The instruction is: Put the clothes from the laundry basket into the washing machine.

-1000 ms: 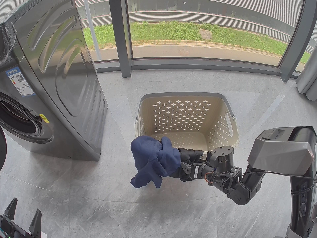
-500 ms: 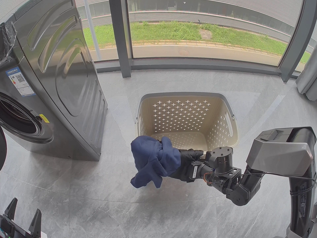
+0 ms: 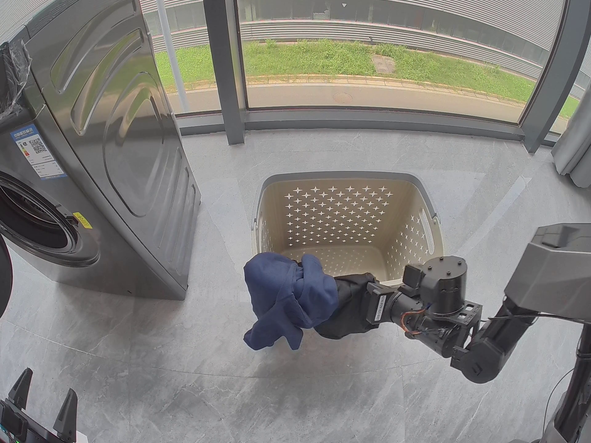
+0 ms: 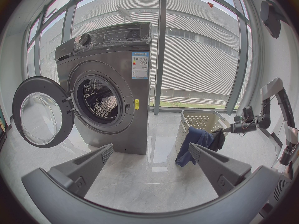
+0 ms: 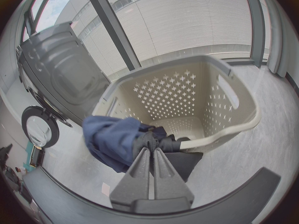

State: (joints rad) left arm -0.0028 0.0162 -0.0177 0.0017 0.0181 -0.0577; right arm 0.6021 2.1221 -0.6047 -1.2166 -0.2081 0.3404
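My right gripper [image 3: 337,298] is shut on a black piece of clothing, which lies with a blue garment [image 3: 282,298] draped over the near rim of the cream laundry basket [image 3: 425,216]. In the right wrist view the fingers [image 5: 141,168] pinch the dark cloth [image 5: 146,140] with the blue garment [image 5: 109,137] hanging beside it. The basket's inside shows bare. The grey washing machine [image 3: 92,124] stands at the left, its door [image 4: 40,112] swung open and its drum [image 4: 98,100] visible. My left gripper [image 4: 151,150] is open and holds nothing, low at the near left [image 3: 43,404].
A grey tiled floor [image 3: 184,364] lies open between the basket and the washing machine. Floor-to-ceiling windows with a dark pillar [image 3: 221,56] stand behind the basket. A curtain [image 3: 575,149] hangs at the far right.
My right arm's wrist and elbow have swung to the right and slightly up, stretching the forearm out. The bundle of clothes has stayed almost where it was.
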